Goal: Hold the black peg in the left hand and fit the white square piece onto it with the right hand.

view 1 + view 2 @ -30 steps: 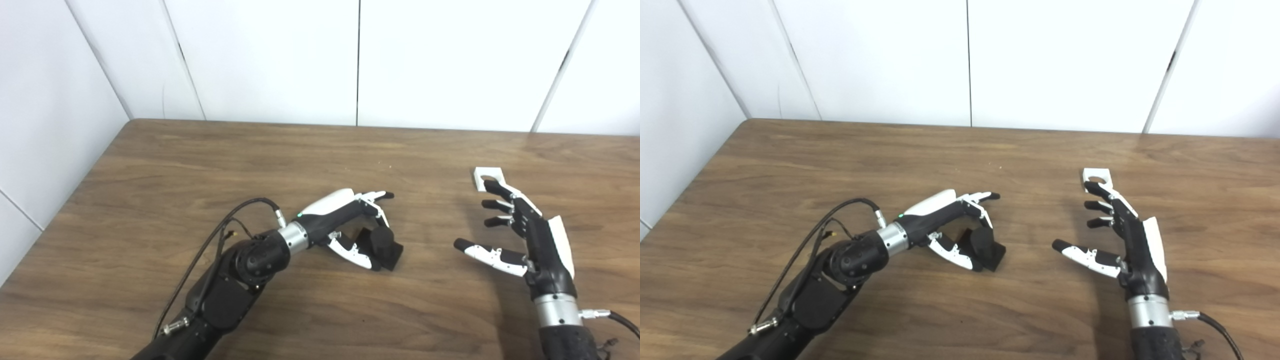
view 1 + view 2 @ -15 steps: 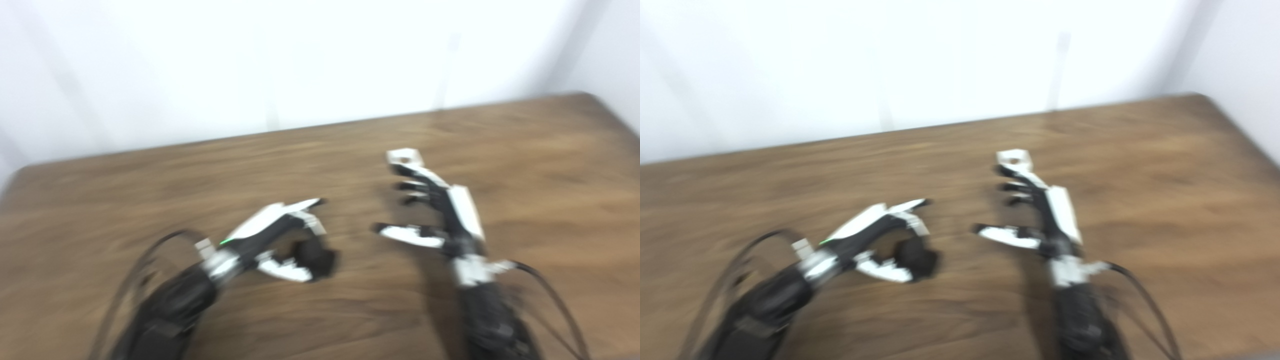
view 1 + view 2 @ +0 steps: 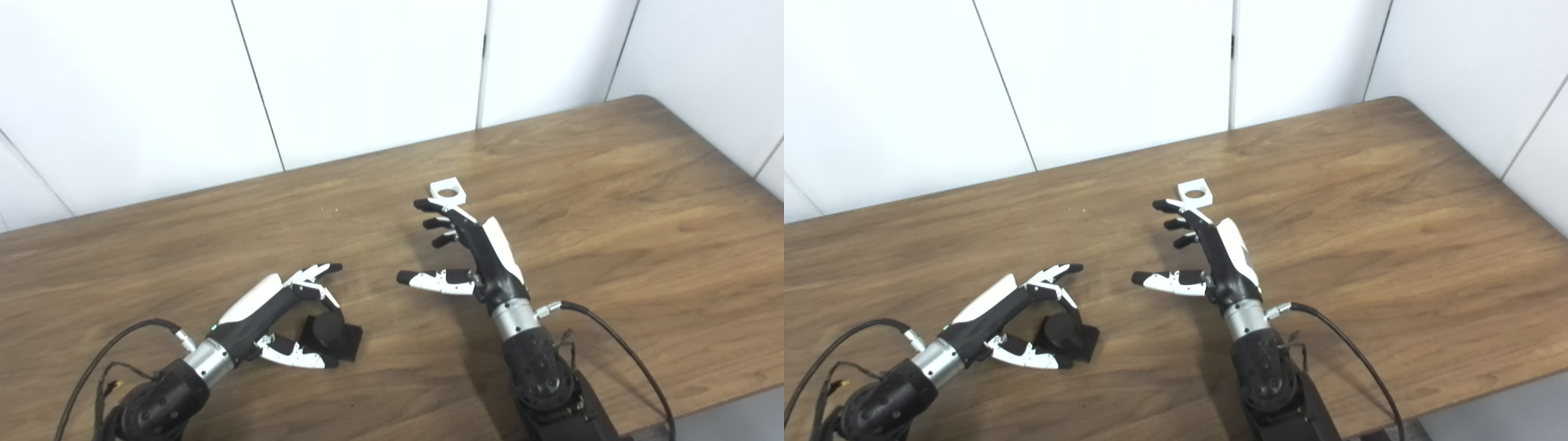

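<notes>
**Hands poised, only the peg held**

The right hand (image 3: 474,257) hovers with fingers spread, holding nothing, its fingertips just short of the white square piece (image 3: 448,190) lying flat on the surface (image 3: 643,202). The left hand (image 3: 278,324) grips the black peg (image 3: 331,334) between thumb and fingers. A hasty reach could push the white piece farther away. Open room lies all around; the right edge is well clear.
</notes>
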